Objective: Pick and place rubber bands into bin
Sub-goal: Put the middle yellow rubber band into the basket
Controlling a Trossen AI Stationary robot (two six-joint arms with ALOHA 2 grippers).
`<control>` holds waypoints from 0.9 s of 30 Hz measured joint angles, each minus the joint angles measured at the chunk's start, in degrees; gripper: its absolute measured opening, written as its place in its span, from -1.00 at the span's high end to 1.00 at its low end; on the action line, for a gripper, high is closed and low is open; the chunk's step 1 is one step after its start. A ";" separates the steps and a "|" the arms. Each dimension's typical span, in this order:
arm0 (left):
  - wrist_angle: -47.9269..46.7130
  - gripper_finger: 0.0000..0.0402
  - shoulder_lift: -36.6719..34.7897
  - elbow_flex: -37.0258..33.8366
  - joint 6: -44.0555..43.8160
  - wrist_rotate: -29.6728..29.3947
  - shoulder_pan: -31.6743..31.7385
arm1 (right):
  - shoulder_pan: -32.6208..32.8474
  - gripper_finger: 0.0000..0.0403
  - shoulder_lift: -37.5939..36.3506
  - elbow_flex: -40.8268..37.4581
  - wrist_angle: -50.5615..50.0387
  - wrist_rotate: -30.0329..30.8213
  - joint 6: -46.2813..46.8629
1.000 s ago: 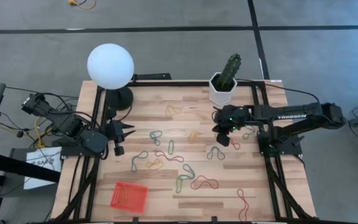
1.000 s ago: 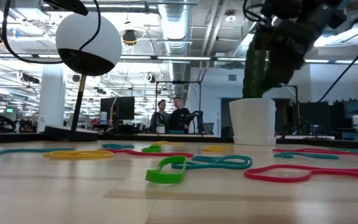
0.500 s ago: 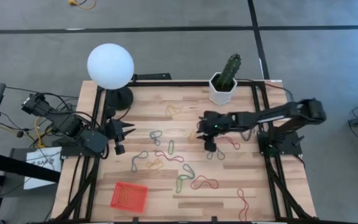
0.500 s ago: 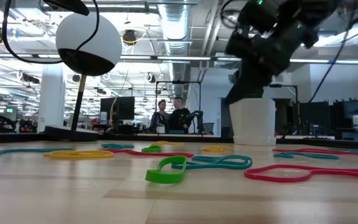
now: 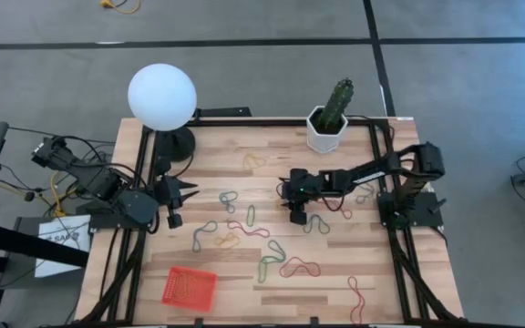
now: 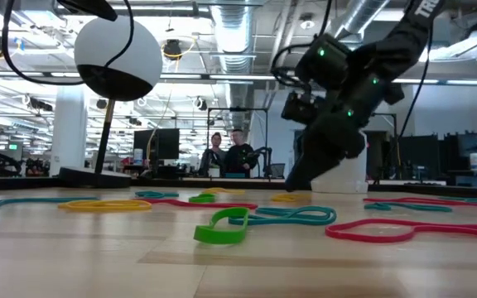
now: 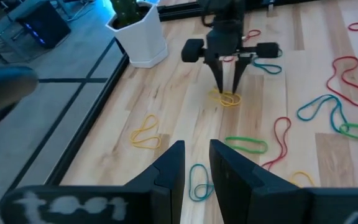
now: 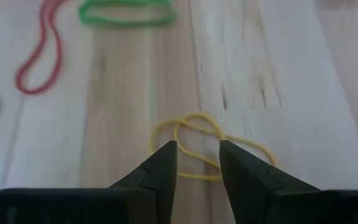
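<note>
While the left end effector (image 5: 179, 193) waits at the tabletop's (image 5: 272, 278) left edge, fingers narrowly parted and empty, the right end effector (image 7: 227, 91) points down, fingers apart, straddling a yellow rubber band (image 8: 205, 148) mid-table. Orange bin (image 5: 189, 288) sits near-left, well apart.

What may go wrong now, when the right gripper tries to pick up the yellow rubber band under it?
1. The right gripper is open over the twisted yellow rubber band, which lies flat on the table; the fingertips may close above it and miss.
2. The bin is far across the table, so a weak grip might drop the band on the way.
</note>
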 joint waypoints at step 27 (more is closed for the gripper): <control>0.07 0.67 0.00 0.00 -2.35 1.18 0.00 | -1.61 0.42 0.68 -0.04 2.61 5.61 -5.06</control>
